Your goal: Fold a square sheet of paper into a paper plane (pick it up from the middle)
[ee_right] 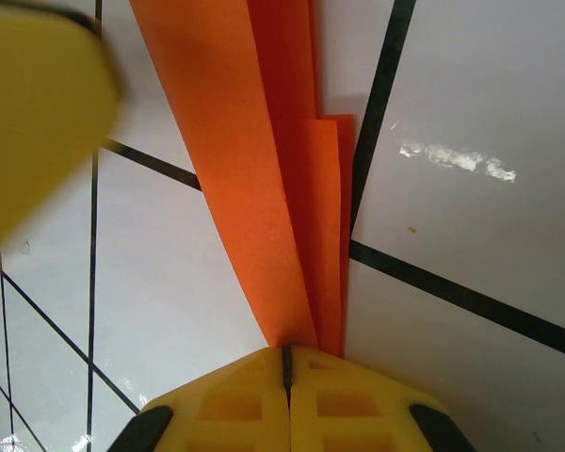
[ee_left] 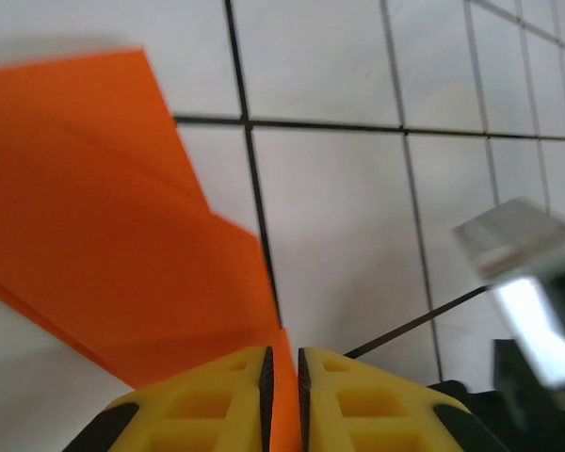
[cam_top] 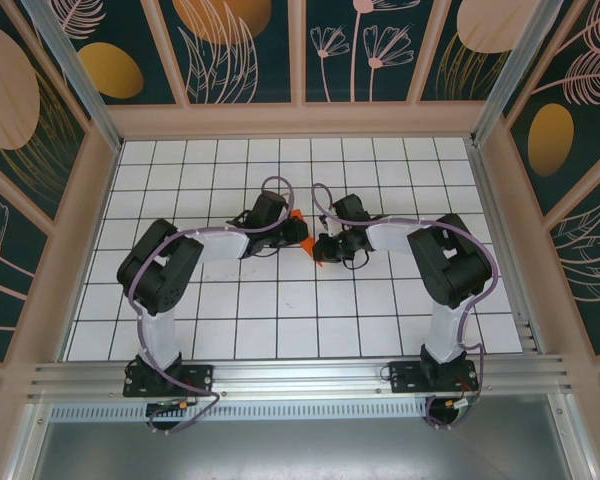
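L gripper (ee_left: pixel 282 372) jaws nearly closed, over the part-folded orange paper plane (ee_left: pixel 113 217). R gripper (ee_right: pixel 286 363) clamped tight on the narrow end of its layered folds. Both meet tip to tip mid-way across the table (cam_top: pixel 280 320), paper held by R over the white grid.
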You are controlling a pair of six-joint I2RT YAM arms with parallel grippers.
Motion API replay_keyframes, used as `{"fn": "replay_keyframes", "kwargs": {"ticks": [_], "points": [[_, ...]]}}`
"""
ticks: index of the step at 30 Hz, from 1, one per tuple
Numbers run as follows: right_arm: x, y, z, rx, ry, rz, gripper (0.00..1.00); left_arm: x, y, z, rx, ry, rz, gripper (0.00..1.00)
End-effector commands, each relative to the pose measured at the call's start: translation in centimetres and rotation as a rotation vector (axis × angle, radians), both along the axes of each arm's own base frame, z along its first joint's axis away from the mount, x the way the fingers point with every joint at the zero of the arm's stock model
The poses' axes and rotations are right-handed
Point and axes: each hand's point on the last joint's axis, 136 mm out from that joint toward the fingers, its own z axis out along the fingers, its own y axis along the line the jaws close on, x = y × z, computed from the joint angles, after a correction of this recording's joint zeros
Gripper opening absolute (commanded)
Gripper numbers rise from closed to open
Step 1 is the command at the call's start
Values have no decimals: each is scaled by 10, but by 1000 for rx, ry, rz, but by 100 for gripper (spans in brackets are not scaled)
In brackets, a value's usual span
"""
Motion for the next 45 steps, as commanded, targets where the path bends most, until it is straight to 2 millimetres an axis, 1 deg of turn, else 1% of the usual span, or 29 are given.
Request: {"fn": "replay_keyframes", "kwargs": {"ticks": [1,3,5,12,16,20,22,27,31,33,36,39,41,43,45], "points": [[-49,-60,-80,-315,192,-45,7,3,-9,-7,-21,30,-10,16],[-54,-55,-81,-317,190,-26,8,3,-7,-16,0,43,-3,16],[-55,-56,-81,-321,192,-26,7,5,-2,-23,39,46,13,16],[-56,-57,-83,-325,193,-27,8,17,16,-38,168,39,68,16],[-57,-58,-83,-329,193,-27,8,24,33,-44,233,38,108,17],[-56,-59,-82,-331,190,-30,8,31,56,-50,277,46,157,18],[-54,-58,-81,-327,183,-31,7,35,68,-50,290,49,182,18],[-52,-55,-78,-313,177,-31,8,49,98,-43,320,36,239,22],[-50,-52,-76,-298,172,-29,8,65,119,-32,361,13,284,26],[-46,-46,-70,-277,150,-23,8,71,124,-22,378,-14,296,31],[-35,-33,-53,-241,100,-13,9,76,126,-1,381,-59,307,45],[-17,-17,-24,-179,18,-11,11,73,129,20,359,-104,321,58],[-5,-6,3,-120,-49,-15,14,68,133,34,340,-138,336,68],[7,1,30,-66,-122,-26,19,61,135,43,318,-159,339,74],[16,6,57,-20,-189,-44,22,55,134,52,290,-173,332,80]]}}
